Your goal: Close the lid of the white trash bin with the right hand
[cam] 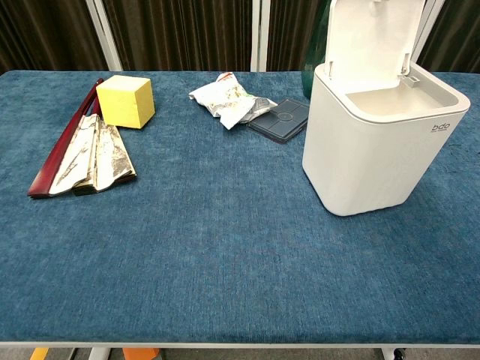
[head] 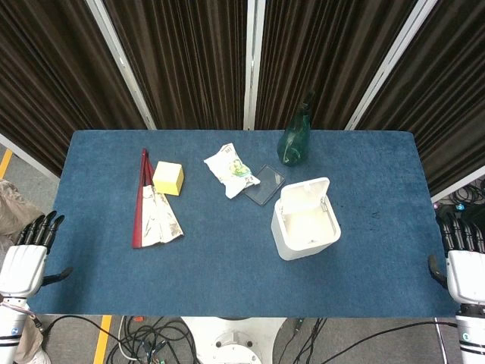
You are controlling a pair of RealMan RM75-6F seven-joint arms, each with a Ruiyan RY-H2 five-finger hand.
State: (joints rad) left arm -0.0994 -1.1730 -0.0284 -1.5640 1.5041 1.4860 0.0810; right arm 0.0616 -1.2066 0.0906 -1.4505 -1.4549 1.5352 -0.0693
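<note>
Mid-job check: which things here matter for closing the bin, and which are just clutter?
For the job:
white trash bin
its raised lid
right hand

Lying about:
green bottle
yellow block
folded fan
snack packet
dark square pad
left hand

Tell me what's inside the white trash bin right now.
The white trash bin stands with its lid up. Only pale, bare inner walls show near the top. Its bottom is hidden by the rim in the chest view, but the head view shows it empty.
</note>
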